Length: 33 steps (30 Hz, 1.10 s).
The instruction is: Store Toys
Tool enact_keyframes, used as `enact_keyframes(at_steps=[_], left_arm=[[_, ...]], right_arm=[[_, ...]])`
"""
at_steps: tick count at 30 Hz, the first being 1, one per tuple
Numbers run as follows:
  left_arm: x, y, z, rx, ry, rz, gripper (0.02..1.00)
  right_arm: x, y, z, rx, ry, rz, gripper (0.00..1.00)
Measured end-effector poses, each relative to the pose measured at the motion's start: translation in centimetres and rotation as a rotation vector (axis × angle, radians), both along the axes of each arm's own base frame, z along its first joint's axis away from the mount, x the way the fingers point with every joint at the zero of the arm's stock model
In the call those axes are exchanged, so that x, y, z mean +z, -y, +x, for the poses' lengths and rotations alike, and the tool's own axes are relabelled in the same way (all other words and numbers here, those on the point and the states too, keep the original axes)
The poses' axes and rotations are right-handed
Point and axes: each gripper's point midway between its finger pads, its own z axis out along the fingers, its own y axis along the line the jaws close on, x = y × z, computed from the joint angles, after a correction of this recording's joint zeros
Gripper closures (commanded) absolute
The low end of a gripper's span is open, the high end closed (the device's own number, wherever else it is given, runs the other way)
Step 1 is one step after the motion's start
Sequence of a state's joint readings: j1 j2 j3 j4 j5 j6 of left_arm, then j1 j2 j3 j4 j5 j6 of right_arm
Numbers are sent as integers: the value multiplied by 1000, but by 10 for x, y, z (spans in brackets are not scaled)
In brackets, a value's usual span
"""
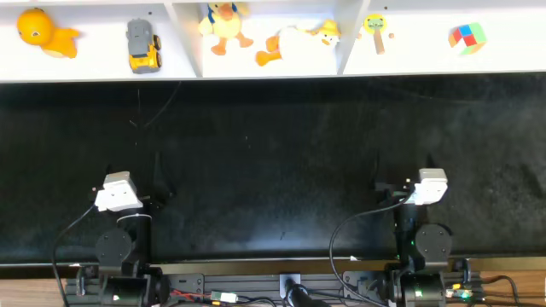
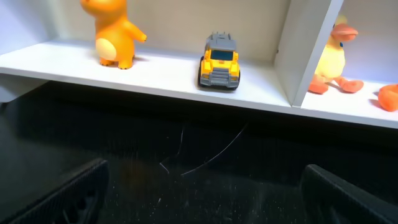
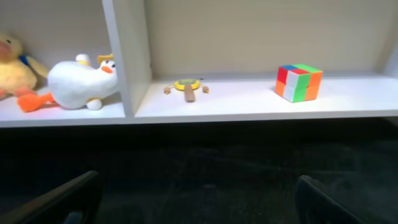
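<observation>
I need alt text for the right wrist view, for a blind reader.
A white shelf behind a black table holds toys: a colour cube and a small yellow toy in one compartment, a white plush duck and a yellow plush duck in the next. The right gripper has its jaws open.

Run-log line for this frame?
state: all stored | shelf: orange figure, truck, yellow duck, white duck, handled toy, cube | left gripper: open | right gripper: open

Top camera looks down on the desk (image 1: 273, 170); both low wrist cameras face the shelf (image 2: 161, 81), sharing its yellow duck (image 2: 333, 56).
</observation>
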State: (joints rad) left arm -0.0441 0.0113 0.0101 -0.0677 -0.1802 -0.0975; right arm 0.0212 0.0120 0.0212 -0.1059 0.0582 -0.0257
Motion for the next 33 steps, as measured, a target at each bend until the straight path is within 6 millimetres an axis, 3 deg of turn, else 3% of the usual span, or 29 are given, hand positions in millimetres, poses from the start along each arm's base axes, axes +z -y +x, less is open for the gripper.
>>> enact_keyframes(at_steps=[10, 16, 18, 20, 22, 33], left_arm=[[0, 0, 0, 0, 0, 0, 20], [0, 0, 0, 0, 0, 0, 20], [0, 0, 0, 0, 0, 0, 20], [0, 0, 0, 0, 0, 0, 20], [0, 0, 0, 0, 0, 0, 20], [0, 0, 0, 0, 0, 0, 20]], right_arm=[[0, -15, 0, 90, 4, -100, 5], [0, -13, 0, 91, 4, -132, 1], [0, -10, 0, 79, 4, -139, 80], [0, -8, 0, 73, 4, -141, 88], [0, -8, 0, 71, 4, -138, 5], [0, -8, 0, 70, 4, -147, 7]])
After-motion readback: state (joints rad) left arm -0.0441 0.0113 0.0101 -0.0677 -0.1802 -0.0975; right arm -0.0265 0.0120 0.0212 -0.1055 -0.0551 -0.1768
